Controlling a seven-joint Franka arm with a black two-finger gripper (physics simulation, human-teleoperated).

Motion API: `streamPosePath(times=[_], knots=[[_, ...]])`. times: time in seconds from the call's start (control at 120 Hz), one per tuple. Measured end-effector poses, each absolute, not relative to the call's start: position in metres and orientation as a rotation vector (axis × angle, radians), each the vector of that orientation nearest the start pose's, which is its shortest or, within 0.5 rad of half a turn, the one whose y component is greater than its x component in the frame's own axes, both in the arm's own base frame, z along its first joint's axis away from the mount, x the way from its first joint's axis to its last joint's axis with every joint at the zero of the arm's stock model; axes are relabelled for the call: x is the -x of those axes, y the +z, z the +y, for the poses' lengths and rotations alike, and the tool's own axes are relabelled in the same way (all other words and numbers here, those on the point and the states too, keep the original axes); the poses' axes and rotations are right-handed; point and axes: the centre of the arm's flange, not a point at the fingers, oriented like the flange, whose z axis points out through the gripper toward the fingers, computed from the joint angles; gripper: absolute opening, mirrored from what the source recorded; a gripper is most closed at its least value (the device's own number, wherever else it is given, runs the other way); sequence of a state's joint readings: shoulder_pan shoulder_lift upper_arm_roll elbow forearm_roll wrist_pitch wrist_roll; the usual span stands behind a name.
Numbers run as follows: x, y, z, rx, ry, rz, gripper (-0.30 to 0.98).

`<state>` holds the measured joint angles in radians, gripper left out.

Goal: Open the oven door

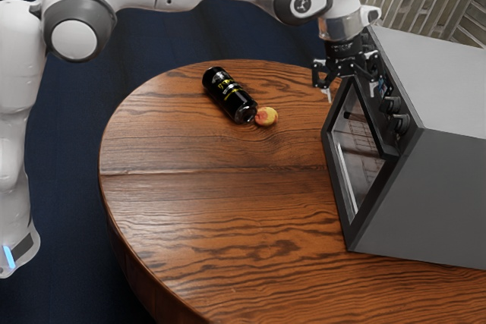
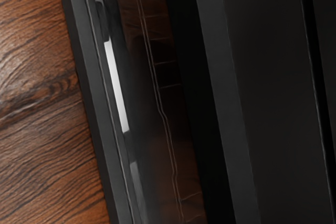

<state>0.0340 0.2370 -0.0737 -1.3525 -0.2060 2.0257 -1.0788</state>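
With fingers parted and nothing in their grasp, the gripper [image 1: 355, 90] hovers at the upper part of the oven door [image 1: 358, 158], seemingly shut beneath it, likely positioned to pull the door down; a can [image 1: 228, 95] lies well apart from the gripper.

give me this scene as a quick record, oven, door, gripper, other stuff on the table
oven: gray box-shaped body, dark knobs on its front
oven door: framed window, looks shut
gripper: open, at the oven's front, close to the door's upper edge in the exterior view
can: black with yellow lettering, lying on its side
fruit: round, red and yellow, right by one end of the can
table: round, brown wood grain
task status: door not yet open, as far as the views show
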Motion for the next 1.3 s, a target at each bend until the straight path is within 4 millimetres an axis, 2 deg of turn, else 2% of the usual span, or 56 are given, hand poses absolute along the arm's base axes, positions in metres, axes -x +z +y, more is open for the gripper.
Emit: streamPosePath(times=[0.333, 0.433, 0.583, 0.808, 0.9, 0.967, 1.058, 1.117, 1.208, 1.258, 1.3], knots=[[-0.664, 0.632, -0.030, 3.023, -0.423, -1.837, 0.69], [-0.643, 0.636, -0.031, 3.024, -0.399, -1.841, 0.69], [-0.624, 0.638, -0.027, 3.014, -0.383, -1.859, 0.69], [-0.596, 0.626, -0.021, 2.993, -0.336, -1.905, 0.69], [-0.573, 0.626, -0.019, 2.982, -0.361, -1.921, 0.69], [-0.559, 0.629, -0.026, 2.990, -0.384, -1.909, 0.69], [-0.539, 0.620, -0.034, 2.989, -0.379, -1.902, 0.69], [-0.519, 0.619, -0.033, 2.980, -0.394, -1.917, 0.69], [-0.475, 0.627, -0.033, 2.958, -0.470, -1.942, 0.69], [-0.434, 0.653, -0.044, 2.946, -0.617, -1.930, 0.69], [-0.408, 0.674, -0.053, 2.936, -0.735, -1.919, 0.69]])
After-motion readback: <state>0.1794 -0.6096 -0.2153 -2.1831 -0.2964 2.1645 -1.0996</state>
